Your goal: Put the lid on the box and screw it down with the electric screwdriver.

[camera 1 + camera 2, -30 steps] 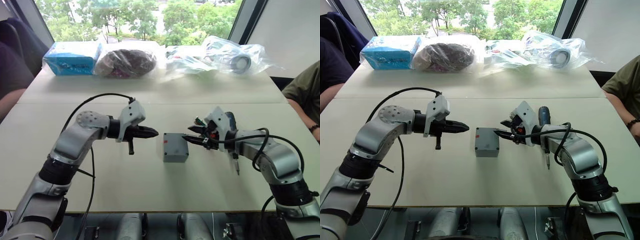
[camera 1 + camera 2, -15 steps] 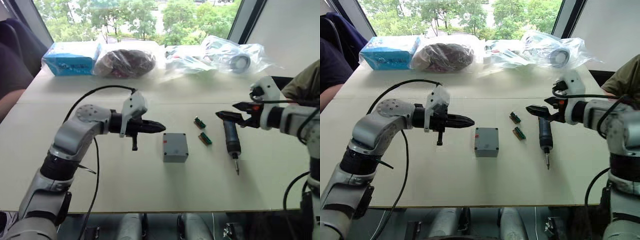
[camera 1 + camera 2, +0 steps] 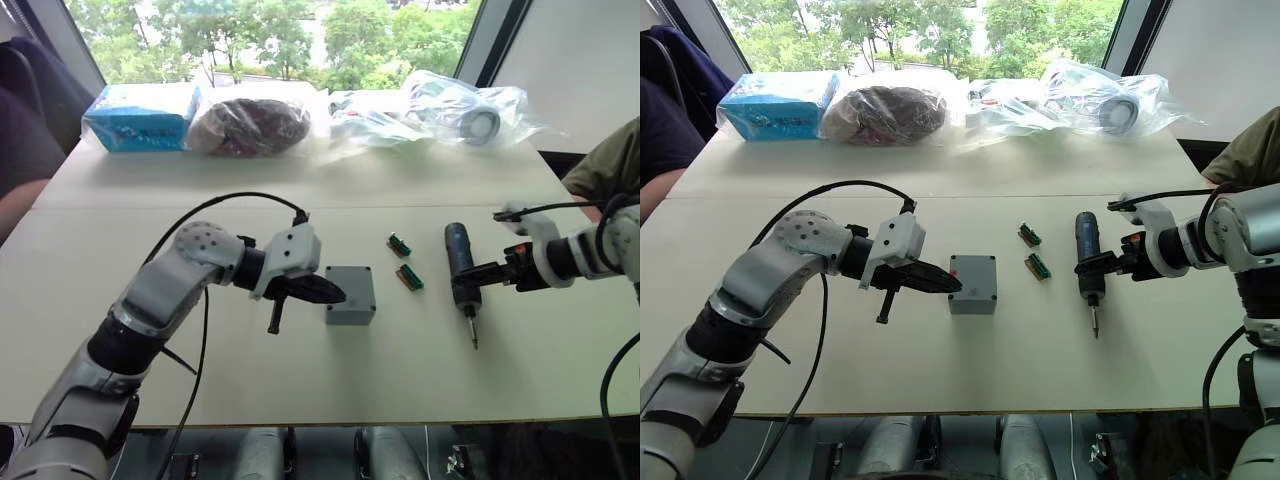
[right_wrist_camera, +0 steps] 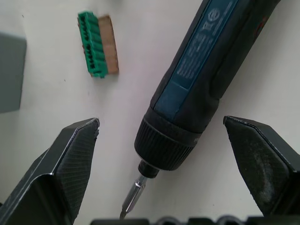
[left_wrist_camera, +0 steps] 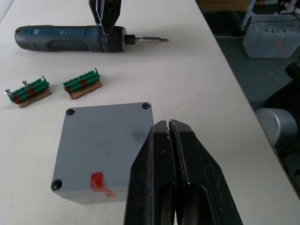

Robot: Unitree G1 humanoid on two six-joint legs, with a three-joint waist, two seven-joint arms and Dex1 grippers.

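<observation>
Two grippers, both mine: my left gripper (image 5: 168,154) is pinched closed and empty over the near corner of the box (image 3: 350,294), lid (image 5: 105,145) already on. At its 3 o'clock, my right gripper (image 4: 161,154) gapes wide astride the electric screwdriver (image 4: 206,79), not touching.

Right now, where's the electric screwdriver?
The electric screwdriver lies flat on the table's right side, just right of two green blocks, with the open right pincer around its tip end.
</observation>
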